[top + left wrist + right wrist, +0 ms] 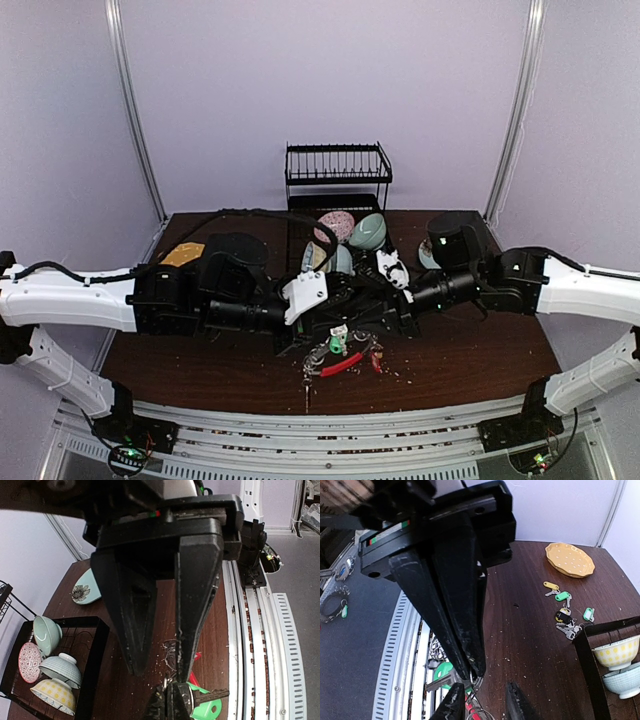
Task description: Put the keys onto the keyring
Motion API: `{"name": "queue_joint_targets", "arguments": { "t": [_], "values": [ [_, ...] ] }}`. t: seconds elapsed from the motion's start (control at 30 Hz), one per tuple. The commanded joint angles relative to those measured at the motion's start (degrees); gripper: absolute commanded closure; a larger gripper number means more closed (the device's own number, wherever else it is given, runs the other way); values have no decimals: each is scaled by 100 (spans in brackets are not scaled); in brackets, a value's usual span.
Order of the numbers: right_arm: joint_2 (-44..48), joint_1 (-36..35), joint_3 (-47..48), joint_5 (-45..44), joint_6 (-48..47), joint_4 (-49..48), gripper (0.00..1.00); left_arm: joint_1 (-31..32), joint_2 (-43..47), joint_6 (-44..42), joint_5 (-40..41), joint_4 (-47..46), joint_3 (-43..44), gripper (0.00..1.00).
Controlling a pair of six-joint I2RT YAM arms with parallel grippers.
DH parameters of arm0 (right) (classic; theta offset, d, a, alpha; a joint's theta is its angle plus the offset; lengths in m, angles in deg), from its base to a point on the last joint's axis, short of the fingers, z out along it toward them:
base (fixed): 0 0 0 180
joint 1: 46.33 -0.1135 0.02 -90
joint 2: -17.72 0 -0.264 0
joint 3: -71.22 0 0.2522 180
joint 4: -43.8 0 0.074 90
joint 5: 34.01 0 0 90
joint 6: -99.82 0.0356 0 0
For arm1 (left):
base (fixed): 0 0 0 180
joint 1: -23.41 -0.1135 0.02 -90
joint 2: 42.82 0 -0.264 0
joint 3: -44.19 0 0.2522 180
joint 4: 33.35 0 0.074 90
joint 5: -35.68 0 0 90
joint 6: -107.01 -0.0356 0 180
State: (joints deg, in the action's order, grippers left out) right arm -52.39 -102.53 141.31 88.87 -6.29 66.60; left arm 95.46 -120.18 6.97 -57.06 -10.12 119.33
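The keyring [345, 362] lies near the table's front edge, its red sleeve [196, 656] and wire rings [481, 714] showing under both grippers. My left gripper [474, 673] is shut on a silver key [436, 682] with a green tag [440, 666], holding it at a small split ring just above the keyring. From the left wrist view that key [214, 695] and green tag [209, 711] stick out of the left fingertips [172, 702]. My right gripper [159, 676] stands with its jaws apart beside them, holding nothing. More tagged keys [565, 611] lie in a loose pile farther back.
A black tray [98, 645] with several bowls [46, 632] stands behind the grippers, and a wire dish rack [338, 175] stands at the back. A yellow plate [570, 560] and a teal plate [83, 588] lie on the table. The metal rail [250, 645] runs along the near edge.
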Motion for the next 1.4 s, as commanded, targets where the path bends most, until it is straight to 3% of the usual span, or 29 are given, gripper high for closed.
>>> {"name": "queue_joint_targets", "arguments": {
  "t": [0.0, 0.2, 0.37, 0.67, 1.03, 1.17, 1.37],
  "values": [
    [358, 18, -497, -571, 609, -600, 68, -29, 168, -20, 67, -480, 15, 100],
    [752, -67, -849, -838, 1090, -1070, 65, -26, 126, 23, 170, -506, 21, 100],
    [828, -356, -984, -1625, 1365, -1258, 65, -25, 137, 213, 317, -697, -24, 100],
    [1006, -761, -1336, -2393, 1599, -1702, 74, -24, 116, 350, 340, -830, -70, 100],
    [857, -858, -1348, -2149, 1554, -1740, 64, -24, 90, 339, 409, -790, -21, 100],
    [843, -877, -1388, -2292, 1621, -1800, 75, -24, 90, 337, 392, -800, -28, 100],
    [696, -901, -1363, -2301, 1614, -1854, 76, -24, 101, 328, 402, -811, -30, 100]
  ]
}}
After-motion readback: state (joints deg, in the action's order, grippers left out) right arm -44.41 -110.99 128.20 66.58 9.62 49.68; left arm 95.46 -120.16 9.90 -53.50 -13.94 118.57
